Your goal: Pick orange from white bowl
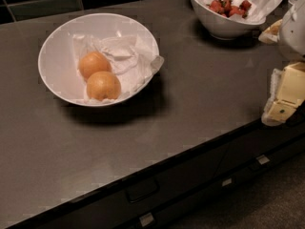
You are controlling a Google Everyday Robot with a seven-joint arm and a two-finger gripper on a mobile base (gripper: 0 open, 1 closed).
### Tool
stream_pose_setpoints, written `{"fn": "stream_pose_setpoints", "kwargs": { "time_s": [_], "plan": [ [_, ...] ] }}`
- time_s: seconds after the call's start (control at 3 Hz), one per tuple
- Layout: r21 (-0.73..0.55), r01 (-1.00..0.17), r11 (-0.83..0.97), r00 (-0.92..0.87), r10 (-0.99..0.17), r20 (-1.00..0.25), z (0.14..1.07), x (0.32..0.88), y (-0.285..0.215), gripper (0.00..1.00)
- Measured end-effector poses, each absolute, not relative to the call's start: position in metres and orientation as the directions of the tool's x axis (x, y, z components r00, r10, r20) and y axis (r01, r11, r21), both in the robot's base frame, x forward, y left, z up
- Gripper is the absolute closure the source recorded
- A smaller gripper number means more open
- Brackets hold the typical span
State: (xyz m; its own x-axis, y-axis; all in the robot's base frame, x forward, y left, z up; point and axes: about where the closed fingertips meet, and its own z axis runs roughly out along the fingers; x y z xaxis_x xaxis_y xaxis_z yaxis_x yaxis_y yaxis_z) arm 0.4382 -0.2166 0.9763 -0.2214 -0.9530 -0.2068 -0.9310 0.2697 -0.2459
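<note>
The white bowl (53, 51) sits on the dark counter at the left, wide and shallow, lined with crumpled white paper. Two oranges lie in it, touching. The orange (103, 86) is the nearer one, slightly larger and paler. Its deeper-orange twin (94, 64) lies just behind it. My gripper (284, 98) is at the far right edge of the view, over the counter's front edge. It is far to the right of the bowl and holds nothing that I can see.
A deeper white bowl (220, 25) with red berries (228, 6) on paper stands at the back right. The counter's front edge (190, 149) runs diagonally, with dark drawers and handles (141, 190) below. A dark tiled wall is behind.
</note>
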Motion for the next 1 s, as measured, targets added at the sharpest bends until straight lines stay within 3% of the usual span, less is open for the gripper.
{"fn": "stream_pose_setpoints", "kwargs": {
  "time_s": [0.33, 1.0],
  "plan": [
    [-0.257, -0.93, 0.261, -0.208, -0.954, -0.217, 0.983, 0.44, -0.208, 0.0],
    [-0.284, -0.945, 0.159, -0.088, -0.965, -0.248, 1.002, 0.459, -0.126, 0.0]
  ]
}}
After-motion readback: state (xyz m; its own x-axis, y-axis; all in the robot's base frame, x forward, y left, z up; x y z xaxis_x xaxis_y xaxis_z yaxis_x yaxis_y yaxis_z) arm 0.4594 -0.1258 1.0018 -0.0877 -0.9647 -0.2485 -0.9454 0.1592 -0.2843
